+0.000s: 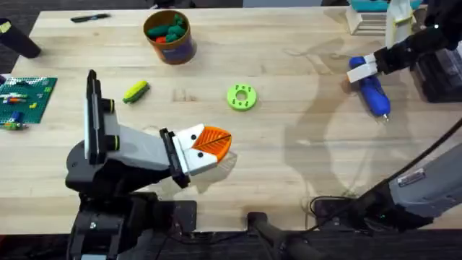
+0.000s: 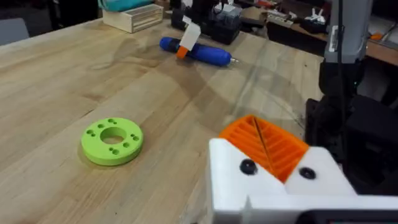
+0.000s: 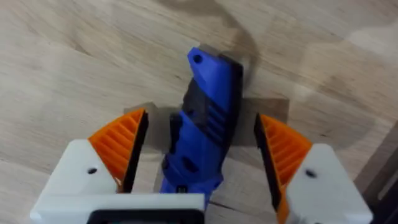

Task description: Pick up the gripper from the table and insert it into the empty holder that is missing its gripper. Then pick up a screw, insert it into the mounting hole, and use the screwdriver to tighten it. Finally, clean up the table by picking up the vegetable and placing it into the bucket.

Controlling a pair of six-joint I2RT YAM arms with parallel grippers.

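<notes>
- Your right gripper (image 3: 198, 163) hangs spread wide, pads either side of the blue screwdriver (image 1: 373, 93) lying at the table's far right, not yet clamped.
- Your left gripper (image 1: 206, 148) looks closed, both orange pads seated.
- Screw work can't be confirmed.
- The vegetable (image 1: 136, 91) lies near the bucket (image 1: 170, 36): cleanup remains.

Blue screwdriver (image 3: 202, 124), lime-green disc (image 1: 241, 97)

Grey-and-black arms, white pincer (image 3: 202, 168) mounts with dark screws, orange ribbed pads (image 3: 121, 146)
</notes>
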